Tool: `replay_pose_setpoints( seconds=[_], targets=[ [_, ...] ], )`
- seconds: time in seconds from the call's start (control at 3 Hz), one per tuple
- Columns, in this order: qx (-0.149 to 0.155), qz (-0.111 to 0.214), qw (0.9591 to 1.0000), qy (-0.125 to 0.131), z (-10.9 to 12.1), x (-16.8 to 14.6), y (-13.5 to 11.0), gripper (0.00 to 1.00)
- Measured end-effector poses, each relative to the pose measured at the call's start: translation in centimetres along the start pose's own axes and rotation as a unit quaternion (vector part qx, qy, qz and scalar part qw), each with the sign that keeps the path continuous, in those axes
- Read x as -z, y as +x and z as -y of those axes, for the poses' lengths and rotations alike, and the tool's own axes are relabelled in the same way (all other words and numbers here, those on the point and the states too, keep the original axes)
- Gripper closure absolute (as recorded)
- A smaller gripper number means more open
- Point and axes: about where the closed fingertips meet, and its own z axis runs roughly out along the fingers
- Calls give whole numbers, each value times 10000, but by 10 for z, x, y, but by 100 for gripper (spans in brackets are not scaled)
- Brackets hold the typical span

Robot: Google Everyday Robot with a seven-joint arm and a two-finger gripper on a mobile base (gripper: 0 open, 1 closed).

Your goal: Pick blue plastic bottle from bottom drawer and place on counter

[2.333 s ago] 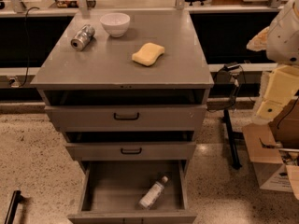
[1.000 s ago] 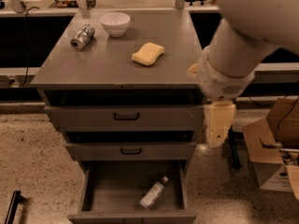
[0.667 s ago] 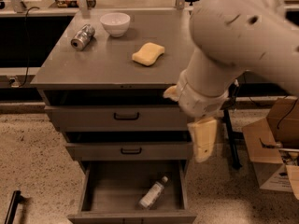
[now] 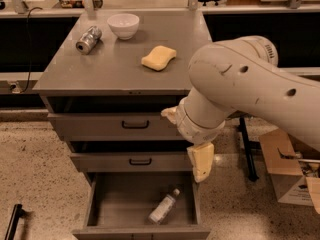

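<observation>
The blue plastic bottle (image 4: pixel 164 208) lies on its side in the open bottom drawer (image 4: pixel 100 204), cap pointing to the back right, near the drawer's right side. The counter (image 4: pixel 115 64) is the grey cabinet top above. My white arm (image 4: pixel 240 89) reaches in from the right, in front of the cabinet's right side. My gripper (image 4: pixel 200 162) hangs as a cream-coloured part at the arm's end, at the height of the middle drawer's right end, above and to the right of the bottle and apart from it.
On the counter lie a silver can (image 4: pixel 88 39), a white bowl (image 4: pixel 123 25) and a yellow sponge (image 4: pixel 158 57). The two upper drawers (image 4: pixel 135 125) are slightly pulled out. Cardboard boxes (image 4: pixel 290 174) stand on the floor at the right.
My arm has swung in from the right edge, across the cabinet's right side, and the gripper end has come down and left towards the open bottom drawer. The bottle has not moved.
</observation>
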Motion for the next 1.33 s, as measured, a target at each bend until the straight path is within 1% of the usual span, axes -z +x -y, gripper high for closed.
replay_pose_setpoints(
  seconds=[0.33,0.67,1.0,1.33],
  targets=[
    [32,-308,9971,-693,-11,-33,8,0],
    [286,-733,9882,-1315,-39,-81,46,0],
    [745,-830,9870,-1156,-60,-118,80,0],
    [810,-777,9910,-727,-41,-122,78,0]
  ],
)
